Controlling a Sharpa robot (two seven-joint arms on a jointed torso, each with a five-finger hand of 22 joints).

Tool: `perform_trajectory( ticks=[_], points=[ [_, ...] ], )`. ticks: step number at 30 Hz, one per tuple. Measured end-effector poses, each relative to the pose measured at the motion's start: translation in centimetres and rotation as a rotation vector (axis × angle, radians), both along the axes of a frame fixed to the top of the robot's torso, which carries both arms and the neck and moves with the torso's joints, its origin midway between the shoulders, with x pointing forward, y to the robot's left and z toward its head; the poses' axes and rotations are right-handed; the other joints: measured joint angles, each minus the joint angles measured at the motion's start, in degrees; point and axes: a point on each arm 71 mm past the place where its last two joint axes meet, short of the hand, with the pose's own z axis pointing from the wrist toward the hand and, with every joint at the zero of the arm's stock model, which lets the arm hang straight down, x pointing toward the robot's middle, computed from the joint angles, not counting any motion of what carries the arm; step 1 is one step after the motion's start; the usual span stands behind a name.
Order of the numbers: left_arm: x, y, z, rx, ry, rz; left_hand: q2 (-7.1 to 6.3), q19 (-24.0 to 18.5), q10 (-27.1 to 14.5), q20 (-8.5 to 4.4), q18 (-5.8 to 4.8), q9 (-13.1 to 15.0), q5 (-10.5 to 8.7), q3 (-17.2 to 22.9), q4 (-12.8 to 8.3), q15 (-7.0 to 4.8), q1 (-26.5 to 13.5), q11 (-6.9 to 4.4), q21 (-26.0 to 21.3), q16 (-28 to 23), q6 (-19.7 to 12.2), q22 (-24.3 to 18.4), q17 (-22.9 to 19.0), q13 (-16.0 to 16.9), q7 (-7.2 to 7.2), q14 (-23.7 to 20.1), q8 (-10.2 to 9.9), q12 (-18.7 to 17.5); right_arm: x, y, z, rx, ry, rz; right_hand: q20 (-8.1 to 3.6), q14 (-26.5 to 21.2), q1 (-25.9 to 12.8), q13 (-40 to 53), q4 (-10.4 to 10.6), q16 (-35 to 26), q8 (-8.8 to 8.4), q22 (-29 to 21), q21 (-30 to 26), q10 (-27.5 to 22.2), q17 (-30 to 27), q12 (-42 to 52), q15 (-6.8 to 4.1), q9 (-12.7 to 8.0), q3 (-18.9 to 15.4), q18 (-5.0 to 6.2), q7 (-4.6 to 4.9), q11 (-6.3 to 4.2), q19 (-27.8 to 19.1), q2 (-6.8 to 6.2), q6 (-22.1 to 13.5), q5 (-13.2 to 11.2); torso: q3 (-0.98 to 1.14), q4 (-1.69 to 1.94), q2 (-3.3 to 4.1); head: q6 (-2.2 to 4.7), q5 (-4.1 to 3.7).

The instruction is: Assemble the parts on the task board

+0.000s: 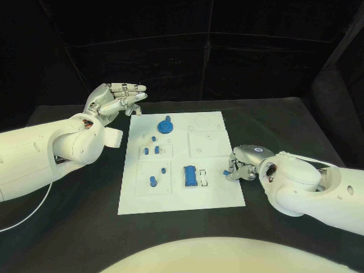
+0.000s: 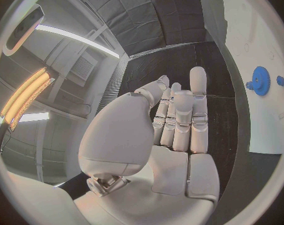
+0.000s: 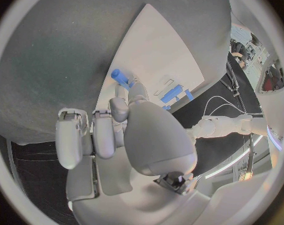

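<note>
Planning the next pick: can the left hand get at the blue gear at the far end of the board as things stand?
Probably yes. The left hand is raised, holding nothing, just beside the task board, and nothing stands between it and the blue gear.

white task board [image 1: 182, 199] flat mid-table, small blue parts [image 1: 189, 176] on it

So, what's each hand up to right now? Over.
Left hand raised, holding nothing. Right hand pinching small blue part at task board edge. Nothing in the way.
</note>
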Motion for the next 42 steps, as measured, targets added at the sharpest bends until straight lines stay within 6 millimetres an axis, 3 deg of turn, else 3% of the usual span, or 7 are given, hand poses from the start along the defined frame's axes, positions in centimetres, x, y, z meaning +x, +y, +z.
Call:
perform_trajectory(
  ticks=[11, 21, 26, 31, 36, 42],
  points=[
    [0.0, 0.0, -0.1, 0.000, 0.003, -0.002, 0.00, 0.00, 0.00, 0.00, 0.00, 0.00, 0.00, 0.00, 0.00, 0.00, 0.00, 0.00, 0.00, 0.00, 0.00, 0.01, 0.00, 0.00, 0.00, 0.00, 0.00, 0.00, -0.9, -0.4, 0.2, 0.032, 0.010, -0.032, -0.41, 0.11, 0.00, 0.19, 1.03, 0.00, -1.40, 0.00, 0.24, 0.23, -0.01, -0.02, -0.52, -0.51, 3.22, 0.00, -0.19, -0.23, -0.01, 0.01, 0.52, 4.75, -0.05, -0.01, 0.03, 0.07, 0.07],
    [-0.1, 0.0, -0.1, 0.000, 0.004, -0.003, 0.00, 0.00, 0.00, 0.00, 0.00, 0.00, 0.00, 0.00, 0.00, 0.00, 0.00, 0.00, 0.00, 0.00, 0.00, 0.01, 0.01, 0.01, 0.00, 0.00, 0.00, 0.00, -1.5, 0.6, 1.1, 0.173, -0.018, -0.080, -0.41, 0.11, -0.38, 0.87, 2.33, 0.23, -1.81, 0.00, 0.85, 1.06, -0.01, 0.69, -0.51, -0.50, 4.52, 0.00, 0.09, -0.42, -0.01, 0.39, 0.88, 4.75, -0.07, -0.06, 0.09, -0.11, 0.23],
    [-0.1, 0.0, -0.1, -0.001, 0.004, -0.003, 0.00, 0.00, 0.00, 0.00, 0.00, 0.00, 0.00, 0.00, 0.00, 0.00, 0.00, 0.00, 0.00, 0.00, 0.00, 0.01, 0.01, 0.01, 0.00, 0.00, 0.00, 0.00, -1.5, 1.4, 1.2, 0.237, -0.013, -0.102, -0.62, 0.11, -0.76, 1.69, 3.40, 0.23, -2.18, 0.00, 0.85, 1.27, -0.02, 1.62, -0.50, -0.51, 5.33, -0.01, 0.40, -0.20, -0.22, 0.55, 1.19, 3.19, -0.07, -0.06, 0.11, -0.24, 0.29],
    [-0.1, -0.1, -0.1, -0.001, 0.004, -0.004, 0.00, 0.00, 0.00, 0.00, 0.00, 0.00, 0.00, 0.00, 0.00, 0.00, 0.00, 0.00, 0.00, 0.00, 0.00, 0.01, 0.01, 0.01, 0.00, 0.00, 0.00, 0.00, -1.3, 2.0, 0.9, 0.271, 0.010, -0.120, -0.65, -0.02, -2.58, 2.12, 5.02, 0.23, -2.50, 0.00, 0.85, 1.48, -0.02, 2.27, -0.64, -0.48, 5.61, 0.00, 0.71, 0.00, -0.19, -0.43, 1.56, 2.48, -0.07, -0.06, 0.10, -0.32, 0.38],
    [-0.2, -0.1, -0.1, -0.002, 0.005, -0.006, 0.00, 0.00, 0.00, 0.00, 0.00, 0.00, 0.00, 0.00, 0.00, 0.00, 0.00, 0.00, 0.00, 0.00, 0.00, 0.01, 0.01, 0.01, 0.00, 0.00, 0.00, 0.00, -1.1, 2.8, 0.6, 0.294, 0.045, -0.129, -0.83, 0.09, -3.86, 2.12, 6.01, 0.46, -2.84, 0.00, 0.85, 2.10, -0.02, 2.58, -0.93, -0.33, 5.86, -0.01, -0.25, -0.62, -0.01, -1.09, 2.84, 2.19, -0.04, -0.04, 0.10, -0.40, 0.42],
    [-0.2, -0.1, -0.1, -0.002, 0.005, -0.006, 0.00, 0.00, 0.00, 0.00, 0.00, 0.00, 0.00, 0.00, 0.00, 0.00, 0.00, 0.00, 0.00, 0.00, 0.00, 0.01, 0.02, 0.01, 0.00, 0.00, 0.00, 0.00, -1.0, 3.7, 0.2, 0.306, 0.074, -0.126, -0.83, 0.09, -4.29, 2.35, 6.44, 0.46, -2.85, -0.01, 1.08, 2.64, -0.02, 2.90, -0.95, -0.17, 5.87, -0.01, -0.59, -0.72, -0.01, -1.52, 3.93, 2.15, -0.04, -0.04, 0.10, -0.47, 0.54]
  ],
)
